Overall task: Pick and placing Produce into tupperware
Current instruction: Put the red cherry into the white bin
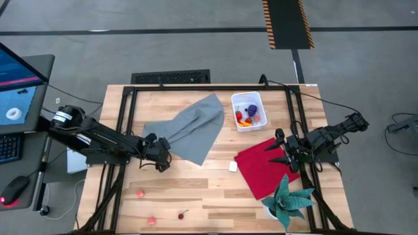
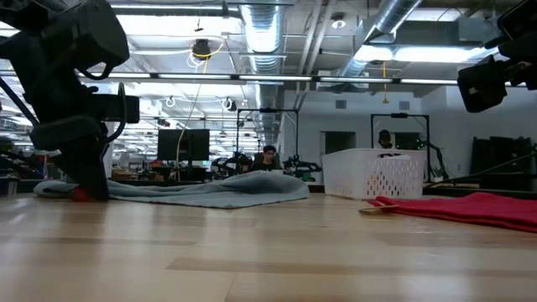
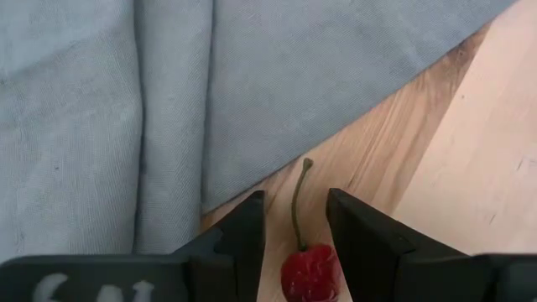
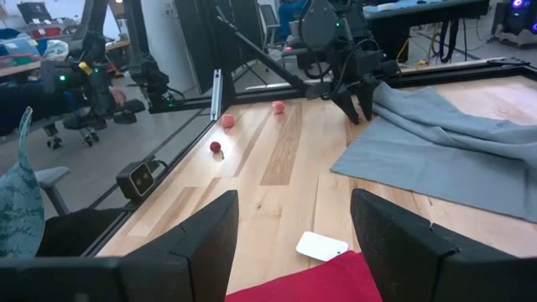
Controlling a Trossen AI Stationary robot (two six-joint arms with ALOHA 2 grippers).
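Observation:
The white perforated tub (image 1: 249,111) (image 2: 373,174) stands at the table's far middle and holds a purple grape bunch (image 1: 252,109) with red and yellow pieces. Loose produce lies near the left near corner: two pink berries (image 1: 140,193) (image 1: 151,220) and a cherry (image 1: 181,215). My left gripper (image 1: 160,158) (image 3: 295,239) (image 2: 88,191) is down at the table beside the grey cloth's edge (image 3: 277,159), part open around a red cherry (image 3: 309,270). My right gripper (image 1: 282,150) (image 4: 294,243) hovers open over the red cloth (image 1: 264,168). My left gripper has the cherry's round red body (image 3: 307,267) between its two fingers (image 3: 245,239), coming from above and slanting down. The green stem (image 3: 298,201) points forward toward the grey cloth. In the low view the red body (image 2: 80,195) sits at table level.
A grey cloth (image 1: 189,127) (image 2: 210,189) lies spread at the table's middle left. A small flat white piece (image 1: 232,166) (image 4: 321,246) sits beside the red cloth. A teal potted plant (image 1: 287,199) stands at the near right corner. Bare wood lies between the cloths and the near edge.

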